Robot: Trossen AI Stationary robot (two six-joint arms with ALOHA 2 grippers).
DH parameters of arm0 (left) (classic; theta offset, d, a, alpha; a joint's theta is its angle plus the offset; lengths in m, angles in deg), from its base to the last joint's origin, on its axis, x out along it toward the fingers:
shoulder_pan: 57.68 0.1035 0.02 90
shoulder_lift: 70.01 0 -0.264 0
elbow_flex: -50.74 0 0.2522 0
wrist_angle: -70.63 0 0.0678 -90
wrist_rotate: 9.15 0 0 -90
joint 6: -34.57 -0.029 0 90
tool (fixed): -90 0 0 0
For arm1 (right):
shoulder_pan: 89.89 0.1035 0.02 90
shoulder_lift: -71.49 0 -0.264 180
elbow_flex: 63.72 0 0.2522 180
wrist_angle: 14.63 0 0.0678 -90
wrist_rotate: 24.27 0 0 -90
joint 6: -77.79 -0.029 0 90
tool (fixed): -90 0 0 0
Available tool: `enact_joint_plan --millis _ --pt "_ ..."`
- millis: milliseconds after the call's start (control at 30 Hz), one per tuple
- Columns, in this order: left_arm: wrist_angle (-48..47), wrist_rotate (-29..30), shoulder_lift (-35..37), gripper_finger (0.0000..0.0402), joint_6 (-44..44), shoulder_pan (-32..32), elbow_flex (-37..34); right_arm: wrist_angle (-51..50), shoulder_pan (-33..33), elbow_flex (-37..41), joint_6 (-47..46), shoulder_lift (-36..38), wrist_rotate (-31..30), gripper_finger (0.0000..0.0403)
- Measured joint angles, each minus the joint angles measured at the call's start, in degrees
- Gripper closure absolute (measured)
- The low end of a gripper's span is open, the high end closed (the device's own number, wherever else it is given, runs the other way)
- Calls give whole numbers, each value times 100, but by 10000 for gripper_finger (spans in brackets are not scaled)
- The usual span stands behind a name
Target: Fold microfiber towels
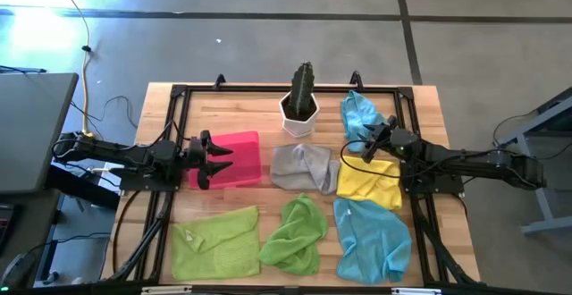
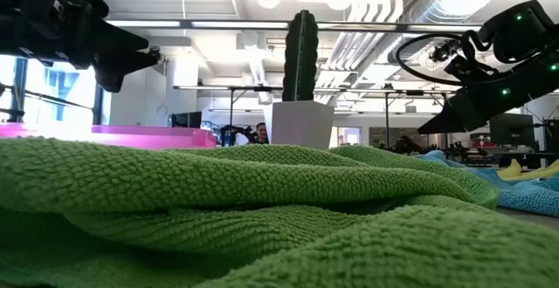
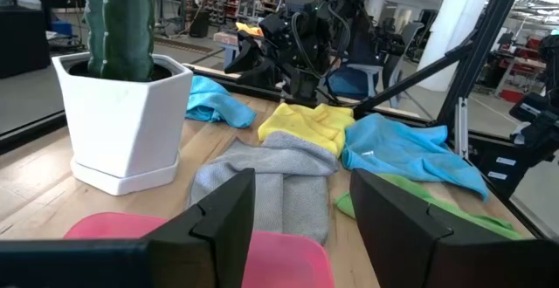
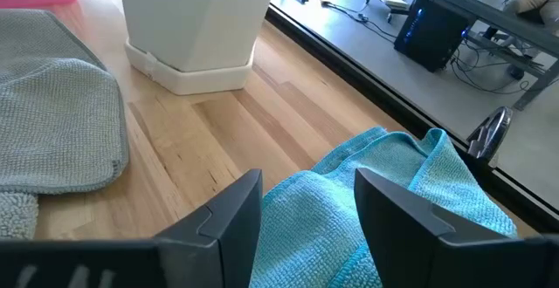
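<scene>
Generally, towels [image 1: 214, 240] are light, limp, non-slip: pinch a corner edge. Left gripper [image 1: 217, 158] and right gripper [image 1: 369, 140] spread, empty.

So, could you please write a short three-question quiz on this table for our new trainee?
1. True or false: the grey towel lies between the pink tray and the yellow towel.
2. How many light blue towels are there?
3. The left pincer hangs over: A the pink tray, B the potted cactus, C a green towel.

Key: 1 true; 2 two; 3 A.
</scene>
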Motion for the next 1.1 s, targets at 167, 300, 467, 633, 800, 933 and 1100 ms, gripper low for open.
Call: enact_joint_plan --millis 167,300,467,633,800,933,1100 --pt "2 0 0 223 0 -2 0 0 0 0 1 0 1 226" --pt "2 -2 0 223 0 0 -2 0 1 -1 0 1 0 226" --pt "2 -1 0 223 0 -2 -1 0 -1 -1 -1 0 0 226" --pt "2 -2 0 223 0 -1 0 0 0 -1 -1 1 0 226" --pt "2 -2 0 223 0 0 -2 0 0 -1 1 1 0 226" --pt "2 -1 0 223 0 -1 -1 0 0 0 1 0 0 226" --pt "134 128 2 223 1 -1 -1 1 0 1 1 0 1 226"
